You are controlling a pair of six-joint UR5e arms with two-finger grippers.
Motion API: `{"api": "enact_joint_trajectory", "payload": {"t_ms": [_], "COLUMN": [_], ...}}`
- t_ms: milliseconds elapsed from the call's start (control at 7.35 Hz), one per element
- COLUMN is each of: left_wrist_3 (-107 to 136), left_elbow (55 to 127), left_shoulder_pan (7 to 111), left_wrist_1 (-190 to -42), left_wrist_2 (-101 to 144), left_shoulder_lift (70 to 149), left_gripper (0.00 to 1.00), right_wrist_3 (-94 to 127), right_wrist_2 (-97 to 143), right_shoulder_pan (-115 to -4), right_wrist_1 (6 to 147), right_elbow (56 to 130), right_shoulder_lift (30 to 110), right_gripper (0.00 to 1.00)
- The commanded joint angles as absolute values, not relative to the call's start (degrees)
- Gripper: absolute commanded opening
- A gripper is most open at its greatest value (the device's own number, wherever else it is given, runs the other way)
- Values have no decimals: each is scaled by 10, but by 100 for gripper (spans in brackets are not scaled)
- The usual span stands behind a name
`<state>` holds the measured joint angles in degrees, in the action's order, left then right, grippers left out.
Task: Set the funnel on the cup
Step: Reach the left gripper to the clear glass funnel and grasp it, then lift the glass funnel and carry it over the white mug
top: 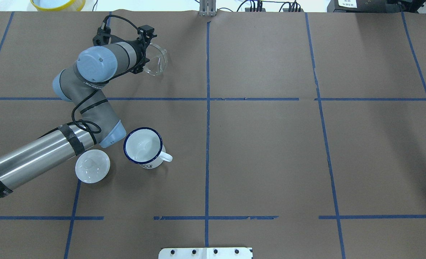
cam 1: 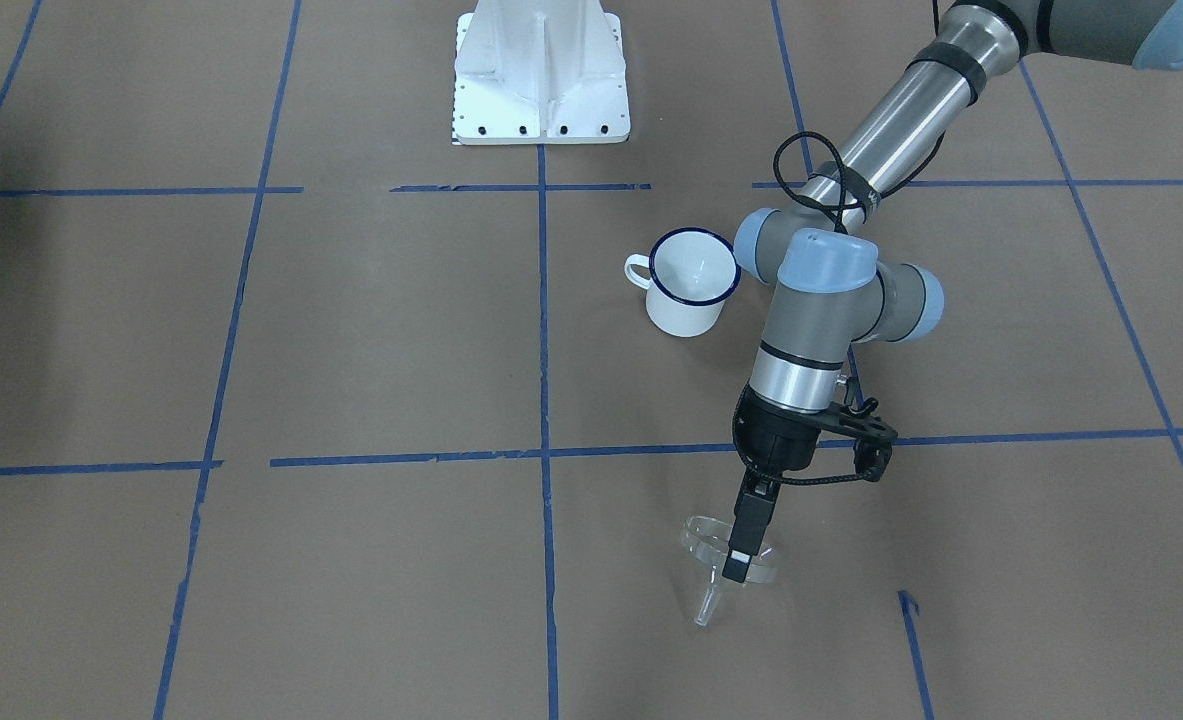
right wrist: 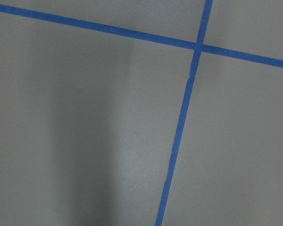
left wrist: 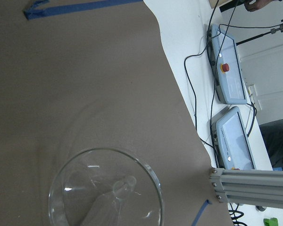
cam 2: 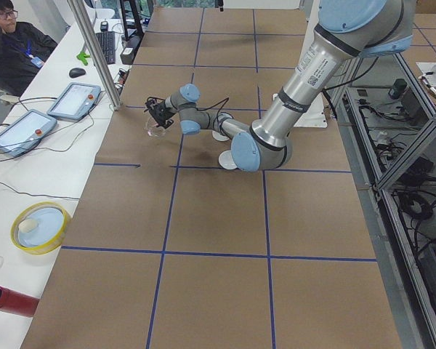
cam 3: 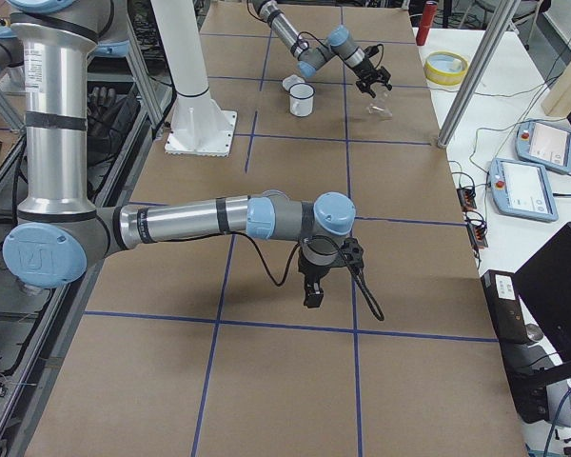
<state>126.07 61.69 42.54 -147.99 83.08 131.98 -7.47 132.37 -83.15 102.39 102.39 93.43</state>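
Exterior front-facing view: we find the left gripper (cam 1: 740, 562) open at the rim of the funnel (cam 1: 709, 577), spout tilted downward. The cup (cam 1: 689, 285) stands upright, well apart, back toward the robot's base; left arm nearer.

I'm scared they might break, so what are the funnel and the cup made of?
The funnel looks like clear plastic, maybe glass: the brown table shows through it and its rim glints. The cup looks like white enamelled metal: glossy, thin-walled, with a dark blue rim.
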Motion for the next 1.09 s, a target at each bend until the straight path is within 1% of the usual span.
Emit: {"api": "enact_joint_trajectory", "payload": {"t_ms": [0, 136, 544, 816, 952], "left_wrist_3": [1259, 1258, 1256, 1250, 1235], "left_elbow": [589, 589, 597, 666, 717], "left_shoulder_pan": [431, 433, 446, 465, 473], "left_wrist_1": [-1513, -1524, -1532, -1529, -1508], "left_wrist_2": [831, 831, 831, 844, 896], "left_shoulder_lift": [1332, 1332, 1332, 1330, 1319], "left_gripper": [5, 0, 0, 0, 0], "right_wrist_3": [-75, -75, -75, -75, -75], "right_wrist_2": [1324, 1324, 1324, 1324, 1324], "right_shoulder_pan": [-831, -831, -831, -831, -831], "right_wrist_1": [1024, 1024, 1024, 1024, 1024], "right_elbow": [1024, 1024, 1024, 1024, 1024], "right_shoulder_lift": [934, 934, 934, 934, 934], "right_gripper": [100, 100, 100, 100, 100]}}
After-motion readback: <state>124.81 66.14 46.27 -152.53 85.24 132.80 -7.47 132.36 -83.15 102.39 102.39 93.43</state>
